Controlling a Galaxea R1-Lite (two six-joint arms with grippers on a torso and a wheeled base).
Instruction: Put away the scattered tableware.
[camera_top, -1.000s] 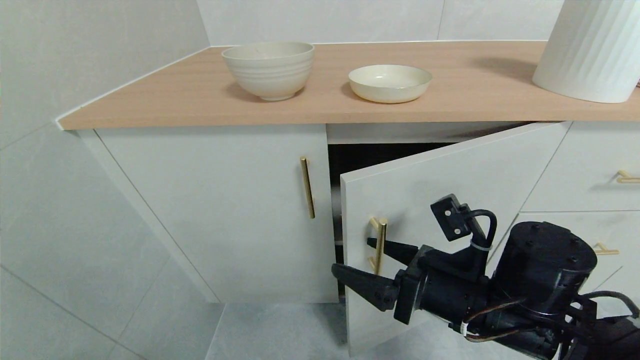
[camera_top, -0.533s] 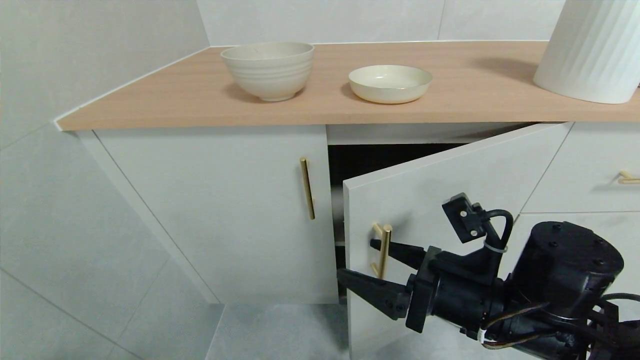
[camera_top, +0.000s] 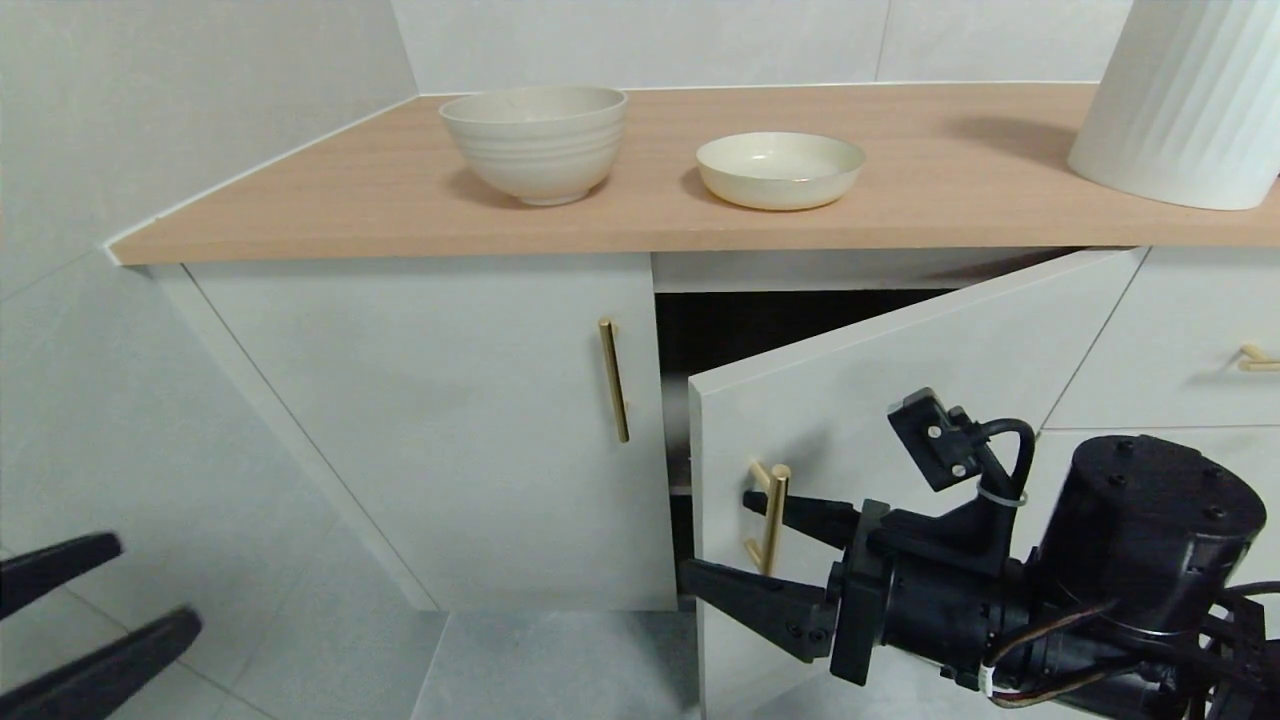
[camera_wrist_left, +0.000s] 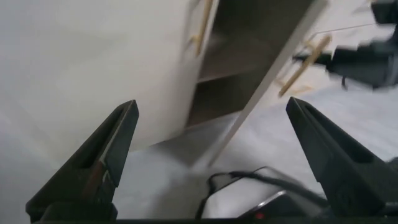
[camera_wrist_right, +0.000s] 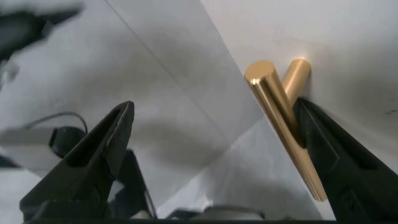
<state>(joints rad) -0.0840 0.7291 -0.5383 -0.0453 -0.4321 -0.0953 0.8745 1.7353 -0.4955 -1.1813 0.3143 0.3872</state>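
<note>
A deep ribbed cream bowl (camera_top: 532, 140) and a shallow cream dish (camera_top: 780, 168) stand on the wooden counter (camera_top: 330, 200). Below them the right-hand cabinet door (camera_top: 900, 370) stands partly open, with a dark interior behind it. My right gripper (camera_top: 720, 540) is open and straddles the door's gold handle (camera_top: 770, 515); in the right wrist view the handle (camera_wrist_right: 280, 112) lies against one finger (camera_wrist_right: 336, 162) of the gripper (camera_wrist_right: 212, 106). My left gripper (camera_top: 155, 585) is open and holds nothing, low at the left in front of the wall tiles; the left wrist view shows this gripper (camera_wrist_left: 211, 106) facing the open cabinet.
A tall white ribbed container (camera_top: 1180, 100) stands on the counter at the right. The left cabinet door (camera_top: 430, 420) is shut, with its gold handle (camera_top: 613, 380). Drawers with gold handles (camera_top: 1255, 357) lie to the right. Grey tiled floor (camera_top: 550, 660) lies below.
My right gripper has drawn the door handle slightly outward and to the right, so the door stands a little wider. My left gripper has come into the head view at the lower left.
</note>
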